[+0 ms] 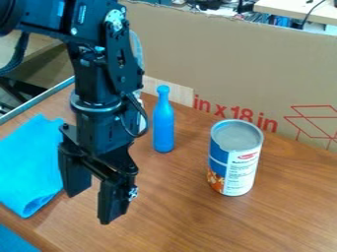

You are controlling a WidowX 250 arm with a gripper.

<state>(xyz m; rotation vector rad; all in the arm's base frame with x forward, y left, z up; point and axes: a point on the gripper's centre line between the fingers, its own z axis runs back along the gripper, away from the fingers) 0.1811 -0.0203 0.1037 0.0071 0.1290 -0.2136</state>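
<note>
- Here, one black gripper point(90, 205), fingers parted, hung over the wooden table point(191, 221), left of centre.
- One blue cloth point(29, 162), rumpled, lay left of the gripper in view.
- One blue bottle point(164, 123), upright, stood near the cardboard panel point(230, 59) at the back edge.
- One can point(235, 157), upright, stood well apart to the right, wood surface between.
- One blue patch point(12, 241), perhaps cloth, marked the near left corner.

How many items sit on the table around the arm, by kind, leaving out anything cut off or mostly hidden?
Bottle: 1
Can: 1
Cloth: 1
Total: 3
Left out: blue piece cut off at the lower left, and whatever is mostly hidden behind the arm.
</note>
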